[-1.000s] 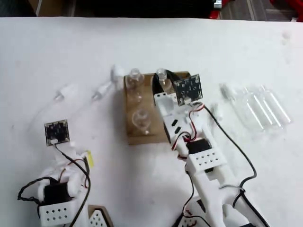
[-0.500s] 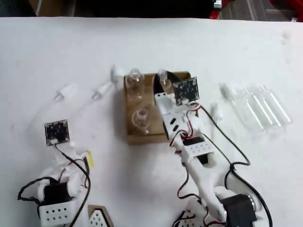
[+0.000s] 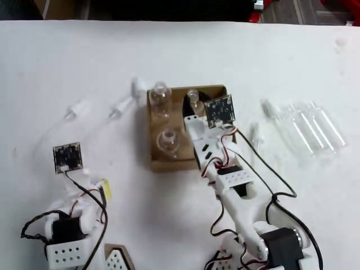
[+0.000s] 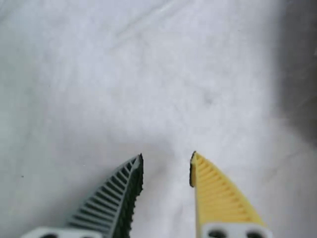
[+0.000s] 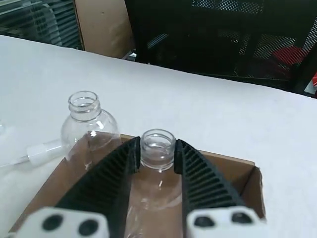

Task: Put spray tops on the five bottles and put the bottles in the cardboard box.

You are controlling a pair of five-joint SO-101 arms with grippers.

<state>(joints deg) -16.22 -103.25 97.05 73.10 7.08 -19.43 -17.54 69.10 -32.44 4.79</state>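
You seem to be in an office or work room: a white table (image 3: 169, 50), a black mesh chair (image 5: 257, 47) behind.

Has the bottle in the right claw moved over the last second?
Yes. The bottle in the right claw has shifted from the far rim of the cardboard box toward the arm bases, now inside that rim.

Two white printed arms, wiring exposed.
Right arm (image 3: 239, 197): white shells with slots and dotted vent holes, black motor (image 3: 284, 250) at the base, thin red, white and black leads, thick black cable. Left arm (image 3: 66, 254): same white shell, looped black cable. Each has a square black camera board (image 3: 219, 109). Right fingers (image 5: 106, 183) black, ribbed; left fingers (image 4: 116, 196) ribbed, one dark grey, one yellow.
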